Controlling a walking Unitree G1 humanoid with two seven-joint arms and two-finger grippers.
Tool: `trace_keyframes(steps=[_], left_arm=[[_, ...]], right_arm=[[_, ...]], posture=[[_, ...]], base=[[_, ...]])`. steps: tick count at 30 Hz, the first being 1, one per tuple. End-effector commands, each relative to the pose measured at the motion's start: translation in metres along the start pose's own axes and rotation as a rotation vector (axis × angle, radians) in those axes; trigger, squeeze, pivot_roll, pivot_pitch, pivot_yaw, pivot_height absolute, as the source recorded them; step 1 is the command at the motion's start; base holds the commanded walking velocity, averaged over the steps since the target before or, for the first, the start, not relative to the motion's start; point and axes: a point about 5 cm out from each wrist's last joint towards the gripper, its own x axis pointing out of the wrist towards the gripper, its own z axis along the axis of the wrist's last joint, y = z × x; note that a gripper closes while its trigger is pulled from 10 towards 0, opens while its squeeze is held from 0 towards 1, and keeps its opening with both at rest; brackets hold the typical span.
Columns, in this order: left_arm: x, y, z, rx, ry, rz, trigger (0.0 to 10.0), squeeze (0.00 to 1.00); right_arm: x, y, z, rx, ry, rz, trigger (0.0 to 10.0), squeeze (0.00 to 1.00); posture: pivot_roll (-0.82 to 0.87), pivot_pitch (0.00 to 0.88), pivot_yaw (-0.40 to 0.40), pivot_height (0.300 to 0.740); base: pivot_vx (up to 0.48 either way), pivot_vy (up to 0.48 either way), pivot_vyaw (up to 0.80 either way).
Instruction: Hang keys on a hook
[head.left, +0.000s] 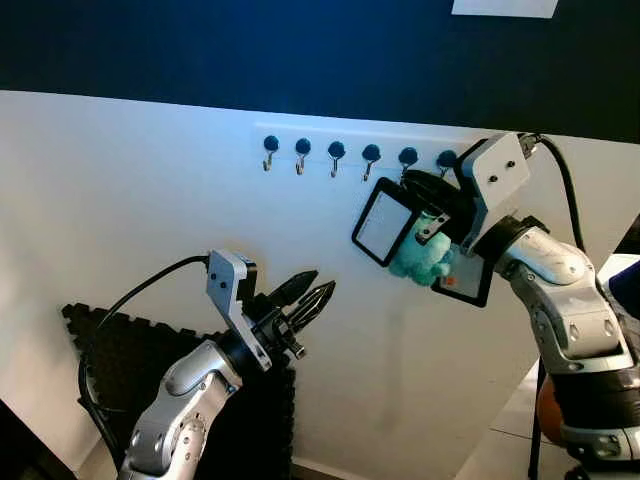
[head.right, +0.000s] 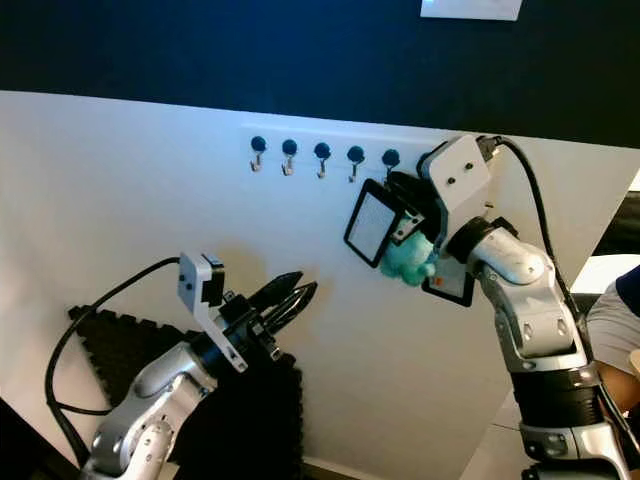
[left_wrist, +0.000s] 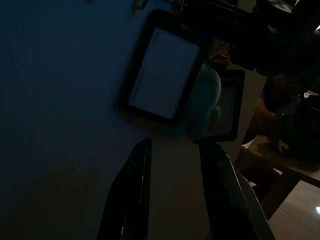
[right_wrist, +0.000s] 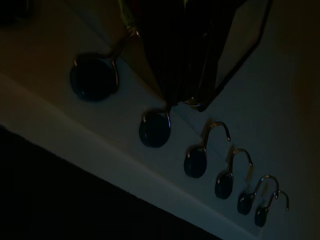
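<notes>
A row of several blue-capped metal hooks (head.left: 336, 152) runs along the white wall. My right gripper (head.left: 425, 190) is shut on the key bundle, right against the hooks at the row's right end. Below its fingers hang a black-framed card holder (head.left: 385, 222), a teal plush charm (head.left: 420, 258) and a second card holder (head.left: 468, 280). In the right wrist view the dark fingers (right_wrist: 175, 50) cover the spot beside one hook (right_wrist: 155, 127); I cannot tell if the ring is on it. My left gripper (head.left: 318, 288) is open and holds nothing, lower and to the left, pointing toward the bundle (left_wrist: 165, 75).
A black foam mat (head.left: 130, 350) leans against the wall at the lower left. The wall's upper band (head.left: 300, 50) is dark blue. A person (head.right: 615, 325) sits at the far right edge, near a wooden table (left_wrist: 280, 165).
</notes>
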Motion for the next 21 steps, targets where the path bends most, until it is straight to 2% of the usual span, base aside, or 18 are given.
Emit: trace_keyframes(steps=[1, 9, 21], left_arm=[[-0.0018, 0.0003, -0.0028, 0.001, 0.009, 0.002, 10.0, 0.0], [-0.0026, 0.0007, -0.0025, 0.001, 0.011, 0.003, 10.0, 0.0], [-0.0018, 0.0015, -0.0027, 0.004, 0.01, 0.008, 10.0, 0.0]], right_arm=[[-0.0014, 0.0036, -0.0038, 0.0, 0.012, 0.022, 10.0, 0.0], [-0.0014, 0.0011, -0.0129, -0.007, 0.082, 0.022, 10.0, 0.0], [0.0075, 0.0025, -0.0095, 0.017, 0.055, 0.013, 10.0, 0.0]], posture=[[0.02, 0.111, 0.02, 0.74], [0.02, 0.111, 0.02, 0.74], [0.02, 0.108, 0.018, 0.74]], base=[[0.0, 0.0, 0.0], [0.0, 0.0, 0.0], [0.0, 0.0, 0.0]])
